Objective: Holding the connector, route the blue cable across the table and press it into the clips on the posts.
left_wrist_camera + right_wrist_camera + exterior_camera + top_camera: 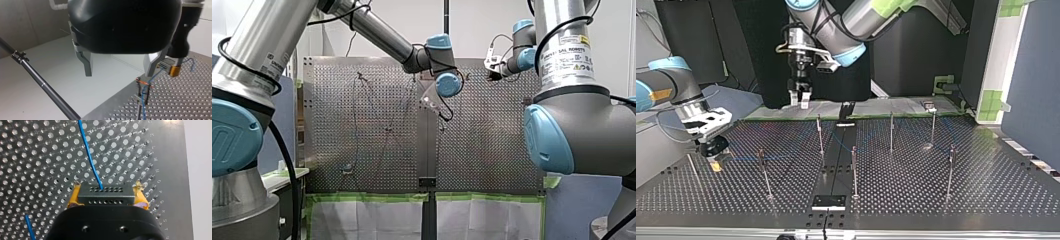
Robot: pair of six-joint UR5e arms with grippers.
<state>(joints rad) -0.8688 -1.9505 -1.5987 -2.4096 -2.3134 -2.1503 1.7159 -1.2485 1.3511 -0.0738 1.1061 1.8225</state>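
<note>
My right gripper [107,193] is closed on the connector [102,197]. Its yellow pads [74,196] clamp the two short ends of the dark block, low over the perforated table [37,170] at the top view's left. The blue cable [88,152] leaves the upper row of holes in the connector and runs off across the plate. My left gripper [118,74] hangs over the table's edge with its metal fingers [86,63] spread wide and nothing between them, just beside one post [139,105]. At the clip [141,83] on that post's head the cable loops and looks caught, though I cannot tell whether it is seated. The other posts [854,170] stand well apart across the table. I judge the connector to be light and rigid, so it is the right place to hold. The cable looks thin, limp and nearly weightless; it will not push, and only follows when drawn taut. Its weak spot is likely where the wire enters the block, so the pull should run along the wire, not across it. To press it home, the free gripper would best pinch the wire just beside a clip, and lightly, since the smooth sheath may slip. The posts look slender and could flex under a hard tug.
</note>
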